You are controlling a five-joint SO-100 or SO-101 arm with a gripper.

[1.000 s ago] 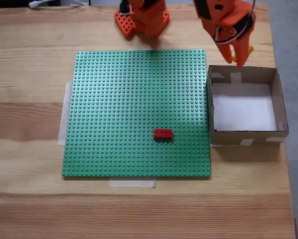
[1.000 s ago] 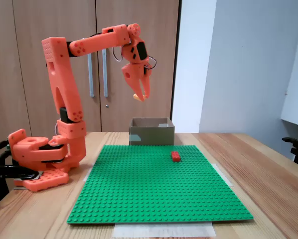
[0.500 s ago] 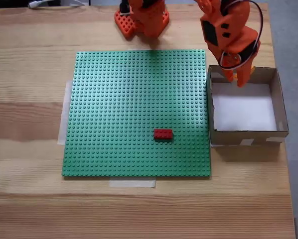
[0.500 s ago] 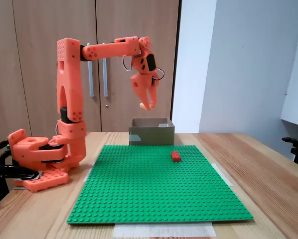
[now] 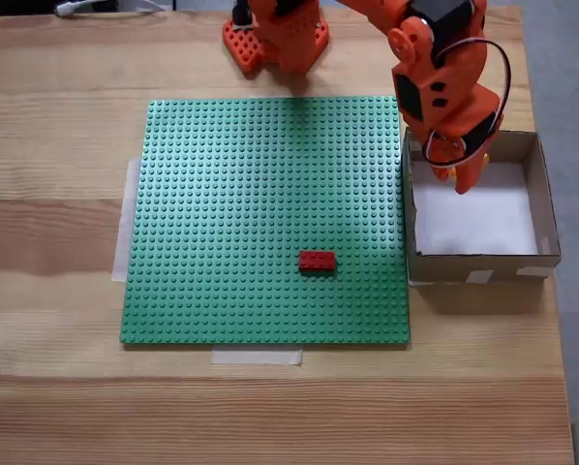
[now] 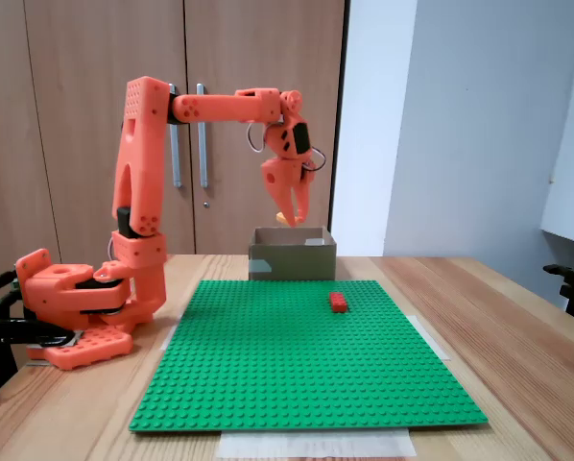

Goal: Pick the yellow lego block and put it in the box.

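The jaws are closed on the small yellow lego block, which a fixed view shows at the tips of the orange gripper, just above the square brown cardboard box. In a fixed view, the gripper hangs over the box's white floor, near its far-left corner.

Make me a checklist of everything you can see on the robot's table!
Surface: wooden table, green baseplate taped down.
Job's things: yellow lego block pinched in the hand; box at the baseplate's right edge, floor bare.
Clutter: red brick on the baseplate.
Grippers: hand shut on the block, above the box.
Cables: wire loop on the arm's wrist.
Surroundings: wooden cabinet doors, white wall.
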